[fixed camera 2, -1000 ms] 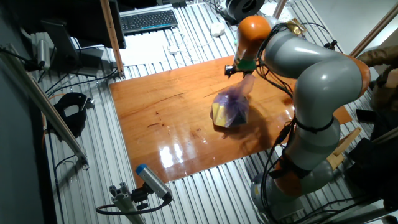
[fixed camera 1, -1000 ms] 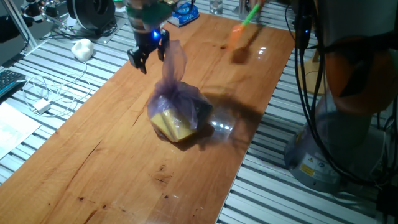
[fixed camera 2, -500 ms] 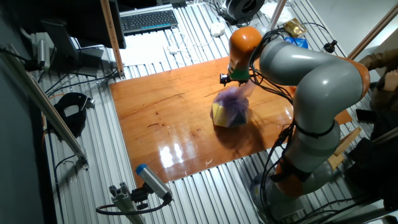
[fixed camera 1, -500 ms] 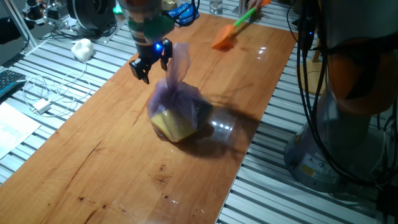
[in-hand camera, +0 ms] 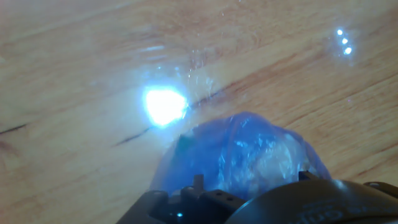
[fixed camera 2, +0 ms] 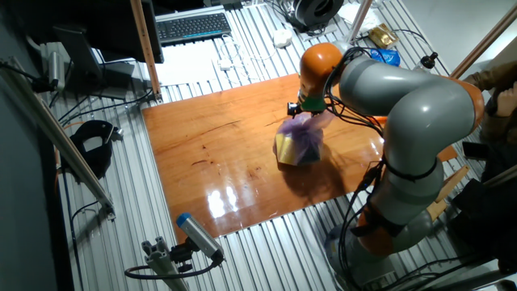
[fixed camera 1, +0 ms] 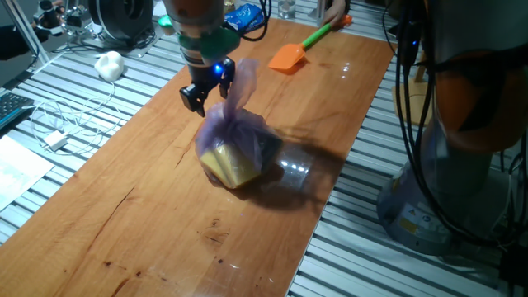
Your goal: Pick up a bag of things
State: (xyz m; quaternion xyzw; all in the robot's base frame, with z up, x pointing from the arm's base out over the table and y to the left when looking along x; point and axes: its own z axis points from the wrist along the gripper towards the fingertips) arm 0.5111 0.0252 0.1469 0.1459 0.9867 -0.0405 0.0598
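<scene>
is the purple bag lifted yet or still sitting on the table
On the table: the bag rests on the wood, loose top upright beside the open gripper.

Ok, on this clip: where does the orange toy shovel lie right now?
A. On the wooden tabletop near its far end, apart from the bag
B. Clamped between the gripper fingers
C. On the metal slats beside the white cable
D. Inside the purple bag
A. In one fixed view the orange shovel lies flat on the wooden table at its far end, well clear of the purple bag and the gripper.
</scene>
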